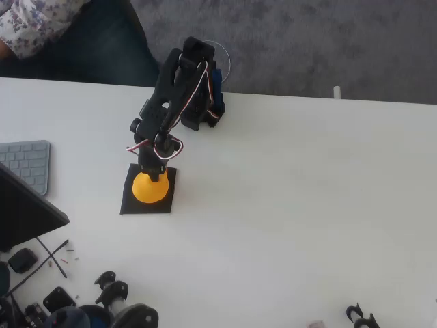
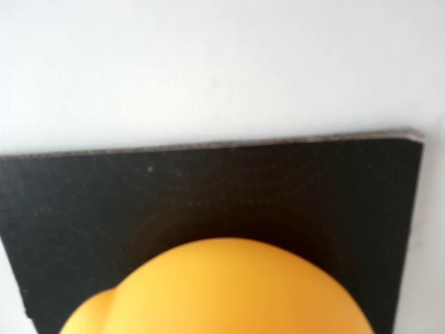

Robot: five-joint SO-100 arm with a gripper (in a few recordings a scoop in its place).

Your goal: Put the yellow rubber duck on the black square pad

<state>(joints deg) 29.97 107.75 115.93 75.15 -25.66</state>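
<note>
Left of centre in the overhead view, we see the yellow rubber duck over the black square pad; the hand sits above it, grip unclear.

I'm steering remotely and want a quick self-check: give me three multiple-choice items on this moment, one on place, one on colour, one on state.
1. Where is the yellow rubber duck?
A. over the black square pad
B. on the keyboard
C. at the table's right edge

2. What colour is the table?
A. black
B. white
C. grey

3. Where is the gripper?
A. raised far off
B. directly above the duck
C. on bare table

Answers: A, pad surrounds the duck in both views; B, white top; B, arm tip overlaps the duck overhead.
</note>
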